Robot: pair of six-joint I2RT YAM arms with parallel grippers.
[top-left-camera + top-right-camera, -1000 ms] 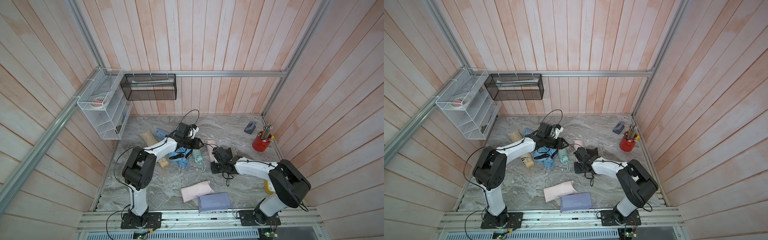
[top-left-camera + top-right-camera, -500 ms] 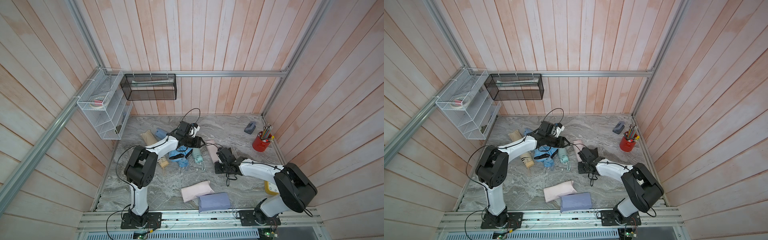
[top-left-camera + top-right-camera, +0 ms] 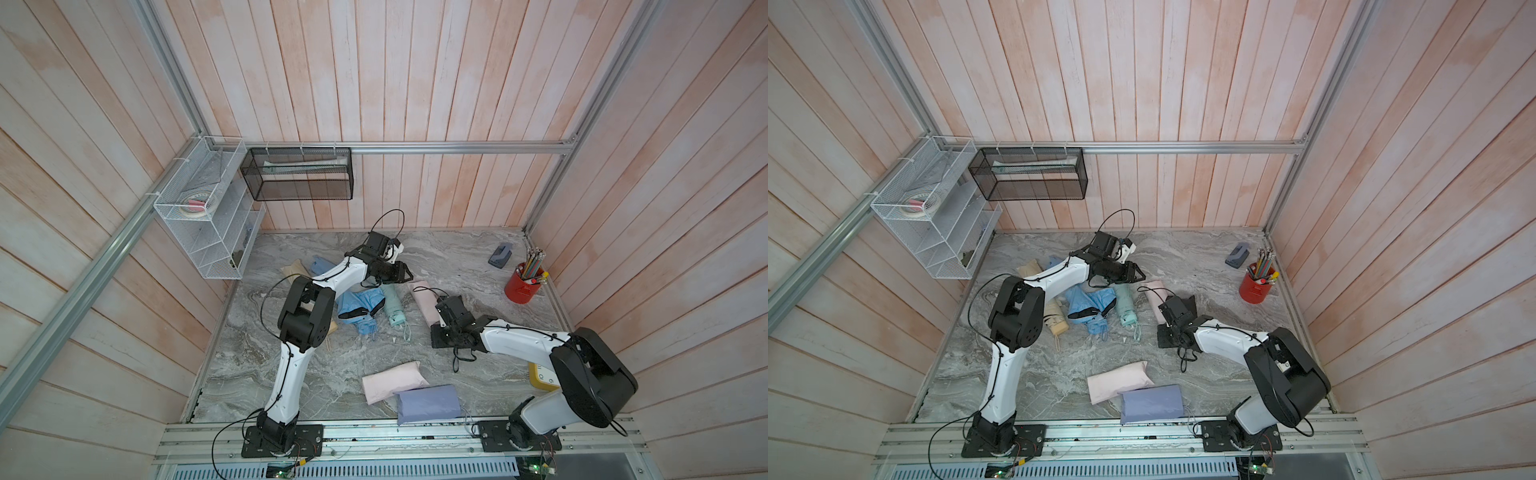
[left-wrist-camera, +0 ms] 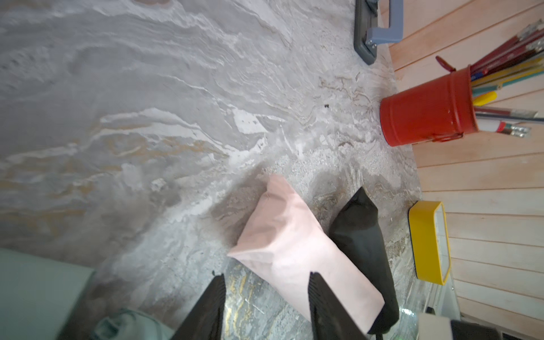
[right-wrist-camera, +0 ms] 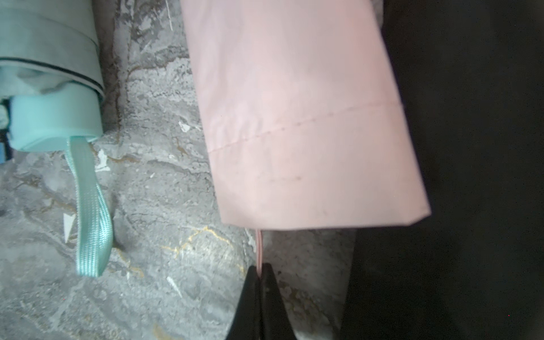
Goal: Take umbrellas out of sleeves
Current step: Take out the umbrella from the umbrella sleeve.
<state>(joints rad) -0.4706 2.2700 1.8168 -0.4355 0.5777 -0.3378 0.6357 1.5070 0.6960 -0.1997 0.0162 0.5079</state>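
A pink sleeve (image 3: pixel 424 297) lies mid-table with a black sleeve (image 4: pixel 359 232) touching its side. A thin pink cord (image 5: pixel 259 247) comes out of the pink sleeve's (image 5: pixel 300 117) near end, and my right gripper (image 5: pixel 259 269) is shut on it. My left gripper (image 4: pixel 266 279) stands open over the sleeve's far half (image 4: pixel 294 250), one finger (image 4: pixel 321 294) in front of it and the other finger over bare table; it is also seen in a top view (image 3: pixel 405 274). Bare mint (image 3: pixel 394 305), light blue (image 3: pixel 359 305) and beige (image 3: pixel 1057 316) umbrellas lie to the left.
Bulging pink (image 3: pixel 392 380) and lavender (image 3: pixel 428 403) sleeves lie near the front rail. Flat beige (image 3: pixel 295 268) and blue (image 3: pixel 322 264) sleeves sit at the back left. A red pencil cup (image 3: pixel 521 286), a grey punch (image 3: pixel 500 254) and a yellow object (image 3: pixel 542 376) line the right wall.
My right gripper has gone from slightly open to shut on the pink cord. My left gripper has drifted a little toward the back wall over the pink sleeve.
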